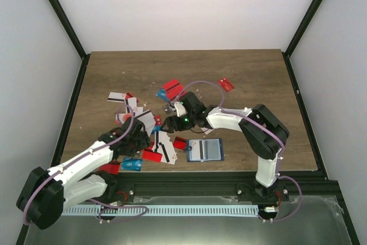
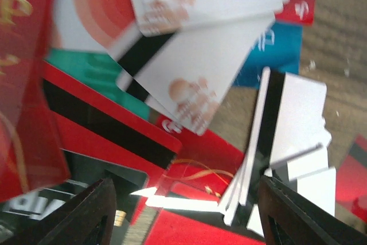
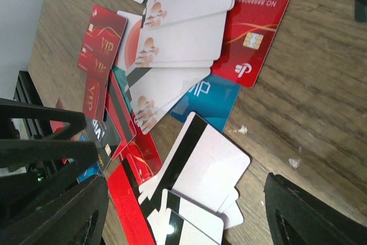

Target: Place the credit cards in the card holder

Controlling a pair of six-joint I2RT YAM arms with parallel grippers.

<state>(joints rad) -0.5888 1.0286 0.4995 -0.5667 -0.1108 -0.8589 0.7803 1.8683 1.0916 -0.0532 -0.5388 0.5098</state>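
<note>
Left gripper (image 2: 184, 190) is sitting with its black fingers spread wide, not pinching anything, hovering right over the messy heap of thin plastic credit cards (image 3: 183, 44) in the desk's front-left part. A few white cards with black stripes (image 2: 287, 124) are lying flat just beside one of its fingers; can't tell if they're touching.

Right gripper (image 3: 186, 185) is gaping wide too and holding nothing, hanging over the same heap from the right side.

The cards are lying fanned and overlapping: white ones with an orange print, red ones, a red chip card (image 3: 252, 32), and a light-blue card (image 3: 209, 98) peeking out underneath.

The small rectangular card holder (image 1: 205, 150) is lying open and flat near the front edge, about mid-desk, just right of the heap. It's showing a dark navy rim with lighter blue inside.

Everything's sitting on a brown wood-grain desk (image 1: 241, 67), with plain white walls (image 1: 172, 4) and black frame posts (image 1: 60, 12) standing around it.
</note>
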